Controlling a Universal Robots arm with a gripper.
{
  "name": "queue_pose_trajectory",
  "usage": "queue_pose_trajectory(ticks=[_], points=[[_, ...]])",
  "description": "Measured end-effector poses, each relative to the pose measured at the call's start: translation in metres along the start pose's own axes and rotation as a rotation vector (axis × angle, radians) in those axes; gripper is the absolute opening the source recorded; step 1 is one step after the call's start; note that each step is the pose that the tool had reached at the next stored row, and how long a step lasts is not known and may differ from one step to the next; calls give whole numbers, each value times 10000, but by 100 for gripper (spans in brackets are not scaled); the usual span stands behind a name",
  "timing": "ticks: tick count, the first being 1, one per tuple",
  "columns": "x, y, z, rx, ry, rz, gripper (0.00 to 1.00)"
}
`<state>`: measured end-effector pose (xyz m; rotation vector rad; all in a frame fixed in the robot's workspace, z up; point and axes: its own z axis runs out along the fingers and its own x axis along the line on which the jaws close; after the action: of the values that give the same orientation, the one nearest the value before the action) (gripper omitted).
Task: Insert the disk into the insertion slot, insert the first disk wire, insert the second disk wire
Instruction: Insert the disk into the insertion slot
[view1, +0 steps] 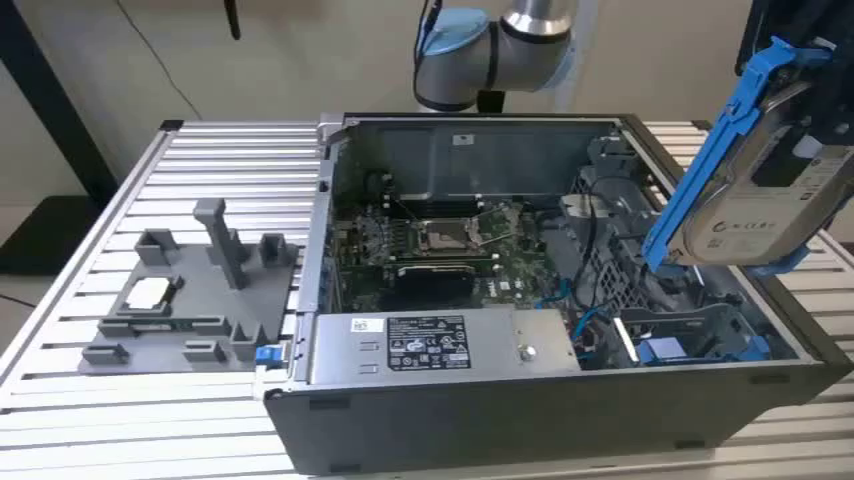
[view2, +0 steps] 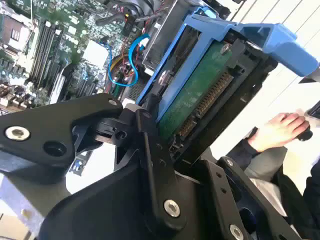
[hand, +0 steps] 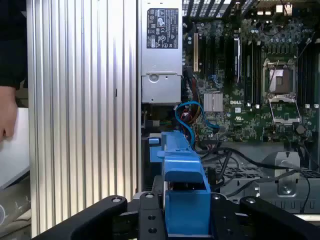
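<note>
At the exterior view's left, a grey fixture tray is seen lying toward that edge of the slatted surface, well apart from the action. In the middle, the open computer case is stood on the surface. Its motherboard is bared and the grey power-supply box is set along its near wall.

Further to the exterior view's right, in the case's near corner, the insertion slot is found, with blue rails showing and the disk not yet seated. Blue wires are draped just beside it, and trouble is judged likely here: a wire could be trapped beneath the caddy or snagged.

At the far right the disk is held high above the case's right wall, steeply tilted, well apart from the slot. In the first wrist view the tool is seen clamped on the blue caddy from both sides. With that tilt, a rail could be caught on the case wall or jammed askew in the bay.

In the second wrist view a person's hand is seen beyond the disk, so a wide swing could be carried toward it.
</note>
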<state>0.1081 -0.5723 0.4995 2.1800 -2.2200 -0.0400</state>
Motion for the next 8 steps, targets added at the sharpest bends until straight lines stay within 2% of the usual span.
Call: queue_pose_trajectory(ticks=[8], points=[[0, 0, 0, 0, 0, 0, 32]])
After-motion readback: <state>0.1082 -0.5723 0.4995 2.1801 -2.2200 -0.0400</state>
